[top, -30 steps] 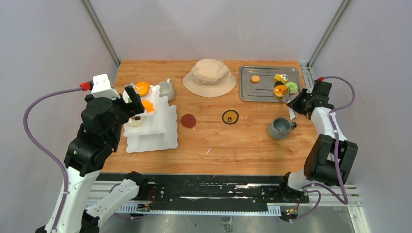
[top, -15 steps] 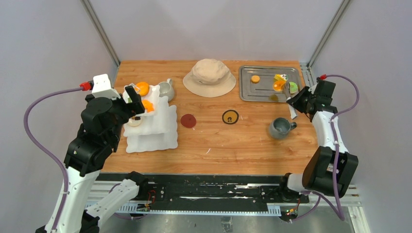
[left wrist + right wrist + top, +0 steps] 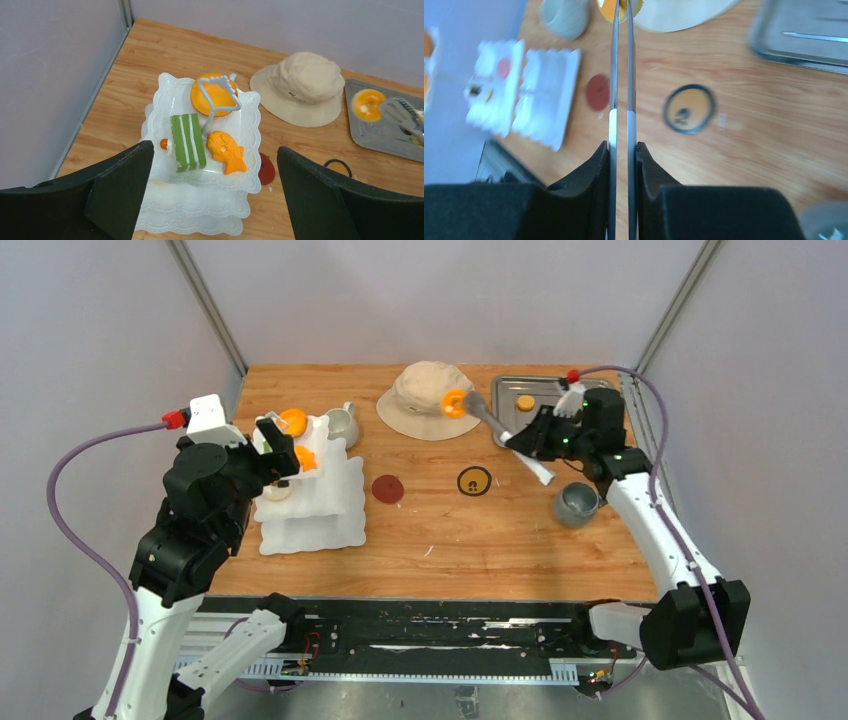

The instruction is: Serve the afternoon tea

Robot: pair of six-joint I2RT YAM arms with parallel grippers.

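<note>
The right gripper (image 3: 622, 150) is almost closed. Its two black fingers press the twin flat blades of the long metal tongs (image 3: 614, 75) together near the handle end. At the far tip of the tongs, well ahead of the jaws, an orange ring-shaped toy pastry (image 3: 454, 403) is pinched. It hangs above the brim of the soft beige fabric bucket hat (image 3: 425, 390). Behind these jaws, to their right, lies the flat metal tray (image 3: 535, 385), smooth and shiny, with a small round orange pastry (image 3: 525, 402) on it. The grey glazed mug (image 3: 575, 502) stands nearer the arm's base than the jaws. The right wrist view is blurred.

The left gripper (image 3: 275, 445) is spread fully and holds nothing. It hovers over the white wavy-edged three-tier stand (image 3: 320, 515), a matte moulded body with scalloped rims. Beneath and between its fingers, the top tier carries three pastries:
- a green striped cake slice (image 3: 187, 142)
- an orange fish-shaped pastry (image 3: 227, 150)
- an orange domed pastry (image 3: 212, 95), lying under the stand's looped handle

The white mug (image 3: 343, 425) stands just beyond the stand.

Half a second ago the right gripper stood at the tray's right edge, with the tongs' tip over the tray. It has since swung left, and the ring pastry has left the tray. The left gripper, the stand and both mugs have not moved.
</note>
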